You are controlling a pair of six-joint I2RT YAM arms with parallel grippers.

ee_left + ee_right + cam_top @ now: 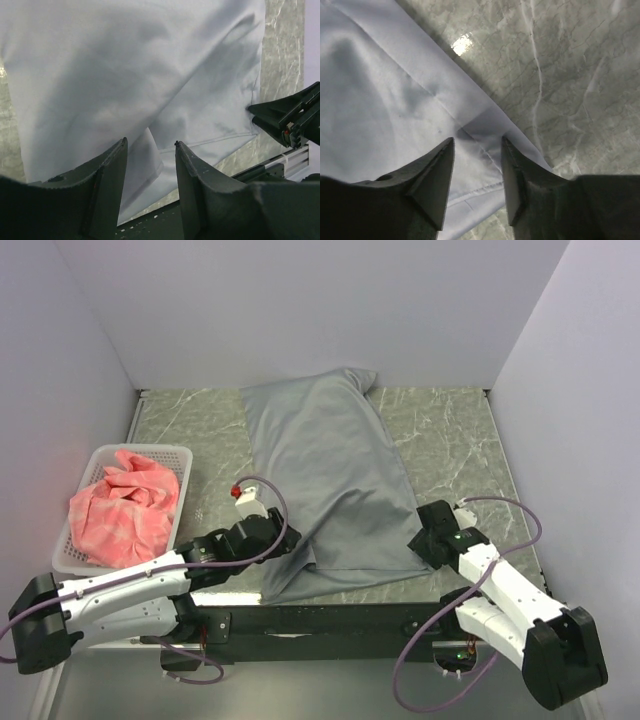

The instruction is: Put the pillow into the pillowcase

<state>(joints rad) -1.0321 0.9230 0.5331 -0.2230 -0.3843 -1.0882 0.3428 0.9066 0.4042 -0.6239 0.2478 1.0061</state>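
Note:
The grey pillowcase (330,485) lies lengthwise down the middle of the table, bulging as if filled; its hemmed open end is at the near edge. No cream pillow shows; it is hidden or out of view. My left gripper (292,540) is open at the near left corner of the pillowcase (130,80), fingers either side of a fold in the hem. My right gripper (418,540) is open over the near right corner of the pillowcase (395,100), empty. The right gripper's fingertips also show in the left wrist view (257,114).
A white lattice basket (70,552) holding a pink-red checked cloth (120,505) stands at the near left. The marbled grey tabletop (450,440) is walled on three sides. A black rail (330,620) runs along the near edge.

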